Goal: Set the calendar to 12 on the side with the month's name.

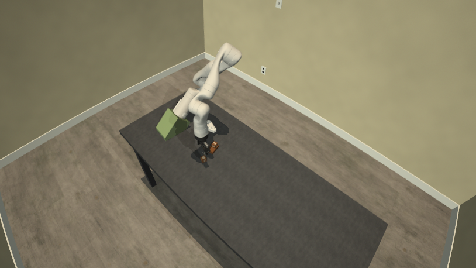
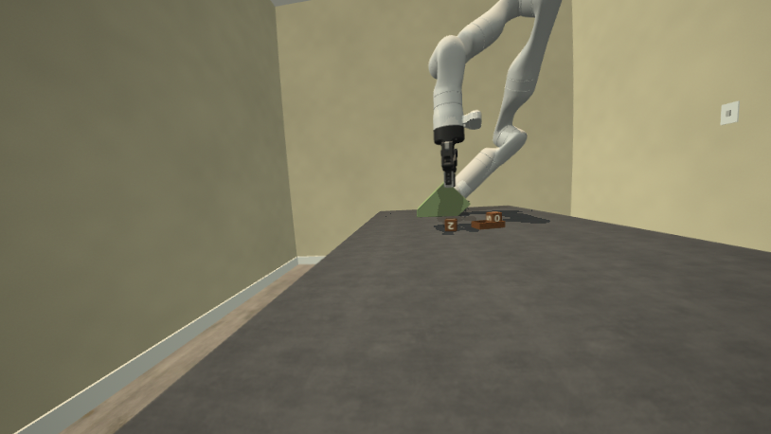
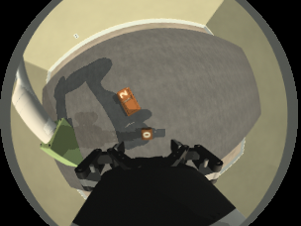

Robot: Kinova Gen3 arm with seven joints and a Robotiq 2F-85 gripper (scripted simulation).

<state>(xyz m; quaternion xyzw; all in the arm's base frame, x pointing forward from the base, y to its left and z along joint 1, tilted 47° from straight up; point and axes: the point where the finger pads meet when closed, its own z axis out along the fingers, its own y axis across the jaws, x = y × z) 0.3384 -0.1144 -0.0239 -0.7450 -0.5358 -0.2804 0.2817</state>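
Observation:
A small brown cube point(image 2: 450, 224) lies on the dark table outside the tray; the face towards the exterior camera shows a 2. It also shows in the top view point(image 1: 203, 158) and in the wrist view point(image 3: 147, 133). The low brown tray point(image 2: 488, 224) lies flat to its right, with the second cube point(image 2: 493, 217) in it, showing a 0. The tray also shows in the top view point(image 1: 214, 147) and in the wrist view point(image 3: 129, 101). My gripper point(image 2: 448, 180) hangs open and empty well above the loose cube; its fingers show in the wrist view point(image 3: 147, 156).
A green wedge-shaped block point(image 2: 442, 203) stands at the arm's base behind the cubes, also in the top view point(image 1: 171, 125). The table's near-left edge is some way from the loose cube. The long table stretches away to the right.

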